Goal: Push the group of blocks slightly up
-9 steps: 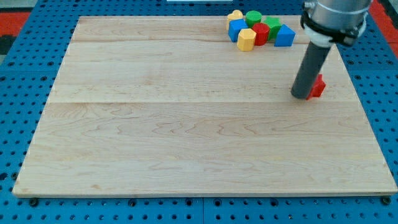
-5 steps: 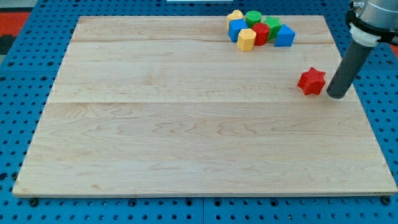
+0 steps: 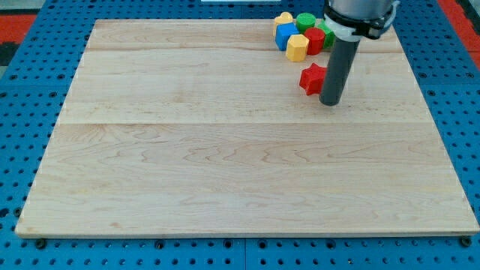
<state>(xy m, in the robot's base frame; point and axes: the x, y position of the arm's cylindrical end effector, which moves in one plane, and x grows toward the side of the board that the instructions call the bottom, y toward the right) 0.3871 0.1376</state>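
A tight group of blocks sits at the view's top, right of centre: a yellow heart-like block (image 3: 283, 18), a green cylinder (image 3: 305, 22), a blue block (image 3: 285, 34), a yellow hexagonal block (image 3: 297, 47), a red block (image 3: 314, 40) and a green block (image 3: 328, 35) partly hidden by the rod. A red star-shaped block (image 3: 311, 78) lies alone just below the group. My tip (image 3: 331, 102) rests on the board at the red star's lower right, touching or almost touching it. The rod hides the group's right end.
The wooden board (image 3: 225, 150) lies on a blue perforated table (image 3: 22, 150). The group sits close to the board's top edge.
The rod swung from the red star's left to its right, then moved left. The red star has slid left and up, closer to the group. The blue triangular block is now hidden behind the rod.
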